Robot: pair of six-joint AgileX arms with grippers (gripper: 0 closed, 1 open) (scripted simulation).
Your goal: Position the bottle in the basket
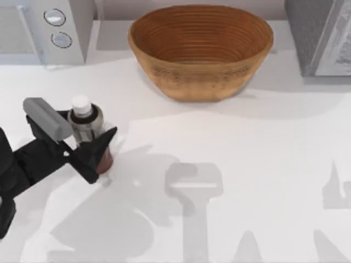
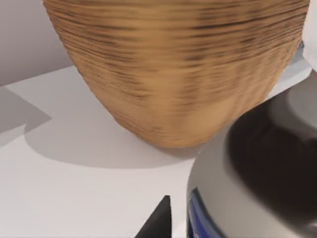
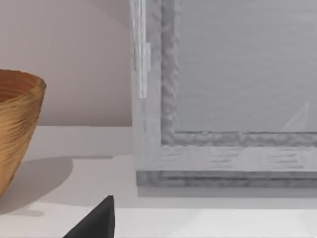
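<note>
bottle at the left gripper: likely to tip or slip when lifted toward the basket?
The bottle stands upright, tall and narrow, so a sideways nudge would probably tip it. Its rounded body looks smooth, so it may slip or twist between the fingers of the left gripper. It is small beside the basket, so likely light.

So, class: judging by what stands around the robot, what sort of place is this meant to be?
Probably a rendered kitchen counter: a white appliance with two round dials at the back left, a woven basket at the back centre, and a small bottle on the white table.
</note>
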